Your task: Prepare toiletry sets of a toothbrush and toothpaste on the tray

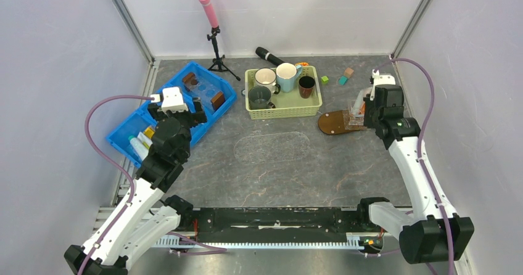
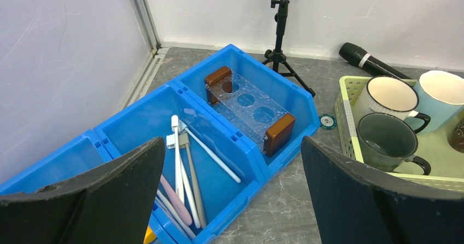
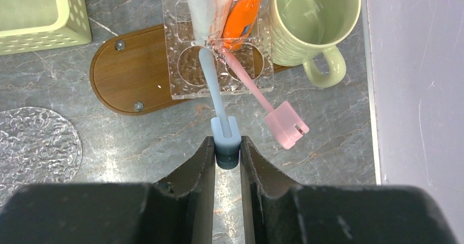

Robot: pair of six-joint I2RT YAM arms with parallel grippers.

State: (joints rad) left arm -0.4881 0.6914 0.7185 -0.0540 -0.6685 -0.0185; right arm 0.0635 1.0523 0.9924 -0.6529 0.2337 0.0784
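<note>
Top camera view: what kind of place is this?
Probably a robot test booth, not a home: plain walls enclose the grey table, two robot arms are bolted at its edge, and a pink microphone stands on a tripod.

1. The grey marbled table carries everything.
2. Just beyond the right fingers the tray lies flat, with a pale green basket to its left and a green mug to its right.
3. Left of those fingers lies a clear textured mat.
4. Beyond the left fingers sit a blue bin, a small disc, a tripod and a black microphone.
</note>
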